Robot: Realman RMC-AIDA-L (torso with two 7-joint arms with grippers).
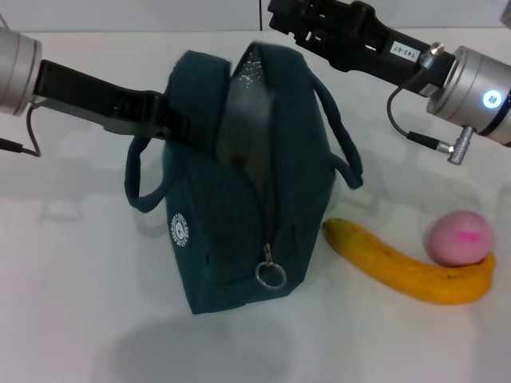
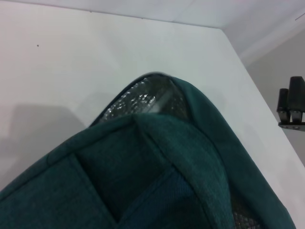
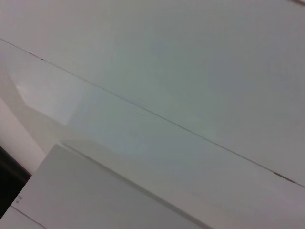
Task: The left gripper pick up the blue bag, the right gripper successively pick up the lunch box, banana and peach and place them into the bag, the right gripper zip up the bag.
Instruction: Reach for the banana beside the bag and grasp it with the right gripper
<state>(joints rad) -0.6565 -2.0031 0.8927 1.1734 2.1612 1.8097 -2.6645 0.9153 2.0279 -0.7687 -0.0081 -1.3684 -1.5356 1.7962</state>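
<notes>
The dark teal-blue fabric bag (image 1: 239, 183) stands upright on the white table (image 1: 72, 303), its top unzipped (silver foil lining shows inside), ring-pull zipper (image 1: 270, 274) hanging at the near end. The black two-fingered left gripper (image 1: 180, 124) is clamped on the bag's left upper edge. The black right gripper (image 1: 291, 20) hovers above and behind the bag; whether its fingers are apart I cannot tell. The long curved yellow banana (image 1: 415, 267) lies right of the bag, touching the small round pink peach (image 1: 459, 237).
</notes>
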